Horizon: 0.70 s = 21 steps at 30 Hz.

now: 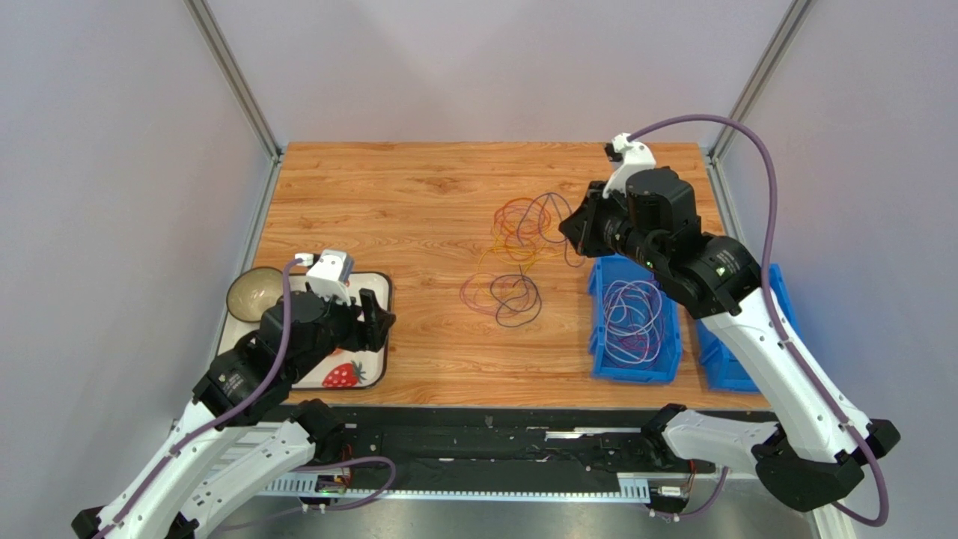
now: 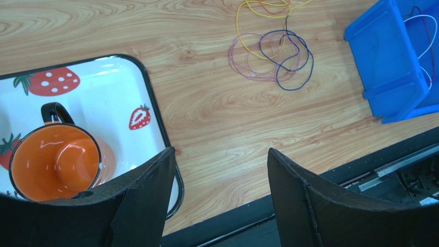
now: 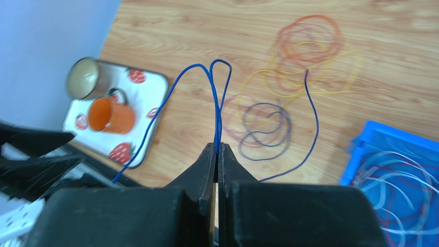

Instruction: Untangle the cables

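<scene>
A tangle of thin cables lies mid-table: orange and yellow loops (image 1: 520, 228) at the back, purple and dark loops (image 1: 508, 297) nearer. In the right wrist view the same orange-yellow loops (image 3: 307, 49) and dark loops (image 3: 264, 128) lie below. My right gripper (image 3: 217, 149) is shut on a thin blue cable (image 3: 214, 98), lifted off the table; its ends trail left and right. In the top view that gripper (image 1: 575, 230) hangs just right of the tangle. My left gripper (image 2: 220, 154) stands open and holds nothing, over the tray's right edge near the table's front.
A blue bin (image 1: 597, 337) right of the tangle holds white and purple cable loops (image 1: 632, 314). A second blue bin (image 1: 731, 365) sits beside it. At the front left, a strawberry-print tray (image 2: 116, 87) carries an orange mug (image 2: 54, 162) and a metal cup (image 1: 254, 294).
</scene>
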Motion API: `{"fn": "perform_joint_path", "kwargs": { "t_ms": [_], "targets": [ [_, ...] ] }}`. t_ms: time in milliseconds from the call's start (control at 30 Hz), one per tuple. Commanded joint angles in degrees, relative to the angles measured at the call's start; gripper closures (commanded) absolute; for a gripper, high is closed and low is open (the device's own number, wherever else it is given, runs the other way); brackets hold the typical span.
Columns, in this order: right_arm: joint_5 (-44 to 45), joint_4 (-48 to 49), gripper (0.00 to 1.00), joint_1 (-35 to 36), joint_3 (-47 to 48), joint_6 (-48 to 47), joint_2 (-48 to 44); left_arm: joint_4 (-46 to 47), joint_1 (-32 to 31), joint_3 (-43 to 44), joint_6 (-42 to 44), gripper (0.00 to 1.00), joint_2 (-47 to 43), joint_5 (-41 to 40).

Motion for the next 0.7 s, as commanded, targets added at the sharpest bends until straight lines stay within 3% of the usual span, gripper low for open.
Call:
{"fn": "perform_joint_path", "kwargs": {
  "t_ms": [0, 433, 667],
  "targets": [
    [14.0, -5.3, 1.0, -1.9, 2.2, -0.9, -2.8, 0.9, 0.1, 0.0, 1.3, 0.26, -0.2, 0.4],
    [39.5, -15.3, 1.0, -7.9, 0.7, 4.5, -9.2, 1.2, 0.1, -0.1, 1.7, 0.27, -0.8, 1.0],
    [42.7, -16.5, 1.0, -16.0, -0.3, 7.1, -10.5, 1.6, 0.1, -0.2, 2.0, 0.27, -1.0, 1.7]
  ]
}}
